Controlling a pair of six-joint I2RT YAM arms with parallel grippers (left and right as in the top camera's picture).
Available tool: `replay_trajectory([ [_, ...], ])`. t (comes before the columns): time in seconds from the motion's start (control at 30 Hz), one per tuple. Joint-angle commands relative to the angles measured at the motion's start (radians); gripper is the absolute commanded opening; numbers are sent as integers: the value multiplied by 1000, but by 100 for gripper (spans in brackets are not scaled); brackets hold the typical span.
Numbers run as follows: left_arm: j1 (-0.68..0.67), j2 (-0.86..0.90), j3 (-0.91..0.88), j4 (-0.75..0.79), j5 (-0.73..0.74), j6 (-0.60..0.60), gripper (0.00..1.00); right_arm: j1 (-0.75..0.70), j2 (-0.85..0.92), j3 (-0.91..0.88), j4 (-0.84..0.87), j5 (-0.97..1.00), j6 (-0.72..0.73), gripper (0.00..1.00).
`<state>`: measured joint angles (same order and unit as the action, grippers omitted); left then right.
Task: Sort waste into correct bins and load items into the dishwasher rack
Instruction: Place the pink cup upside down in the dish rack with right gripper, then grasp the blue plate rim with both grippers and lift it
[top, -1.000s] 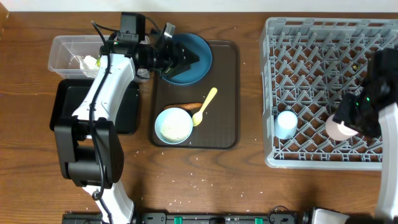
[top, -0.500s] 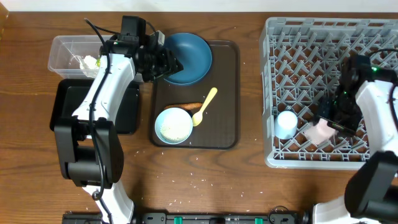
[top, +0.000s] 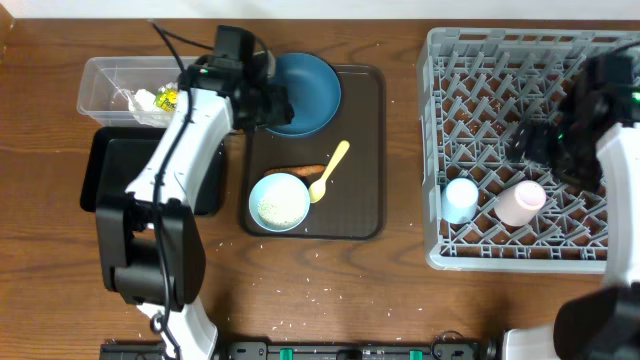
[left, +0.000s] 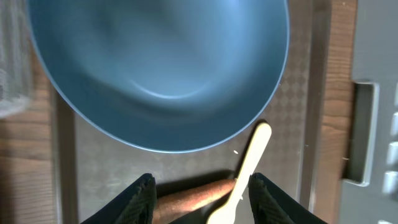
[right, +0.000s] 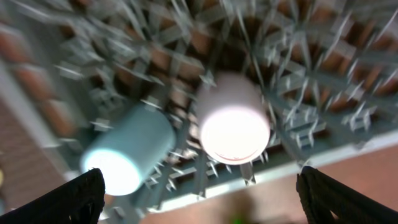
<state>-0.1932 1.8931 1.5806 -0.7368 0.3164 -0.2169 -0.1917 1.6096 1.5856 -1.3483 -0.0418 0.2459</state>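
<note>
The dark blue plate (top: 310, 88) (left: 161, 68) lies at the back of the brown serving tray (top: 365, 210). My left gripper (top: 277, 106) (left: 202, 199) hovers open over the plate's left rim, holding nothing. In the left wrist view the orange carrot (left: 193, 198) and the yellow spoon (left: 249, 165) lie on the tray below its fingers. The light blue bowl (top: 279, 201) holds rice. The pink cup (top: 521, 202) (right: 233, 121) and the light blue cup (top: 460, 198) (right: 124, 155) lie in the grey rack (top: 470, 40). My right gripper (top: 537, 146) (right: 199, 186) hangs wide open above them.
A clear box (top: 105, 70) at the back left holds crumpled white paper (top: 140, 98) and a green-yellow wrapper (top: 166, 97). The black tray (top: 105, 185) sits in front of it. Rice grains (top: 310, 295) are scattered on the wooden table near the front.
My right gripper opened and let go of the pink cup, which now lies in the rack beside the blue cup; the gripper drew back. My left arm shifted slightly right.
</note>
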Motion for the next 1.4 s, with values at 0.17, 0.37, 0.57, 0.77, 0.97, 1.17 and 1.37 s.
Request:
replay_trajectory([
  [0.17,-191,-47,39,60,-356,140,58,27,-142,128,66,-90,-69,97],
  [0.37,-265,37,39,175,-381,190,64,67,-151,121,73,-92,-71,95],
  [0.57,-264,53,39,174,-381,126,64,169,-134,119,152,-130,-67,94],
  [0.77,-256,51,39,126,-377,98,64,320,-67,119,296,-131,-13,92],
  [0.97,-200,27,40,5,-304,-145,64,463,80,119,469,-131,77,87],
  [1.17,-90,-82,40,-110,-212,-167,64,559,279,119,715,-129,190,80],
  [1.37,-10,-209,39,-212,-227,-166,64,607,484,120,927,-120,336,74],
])
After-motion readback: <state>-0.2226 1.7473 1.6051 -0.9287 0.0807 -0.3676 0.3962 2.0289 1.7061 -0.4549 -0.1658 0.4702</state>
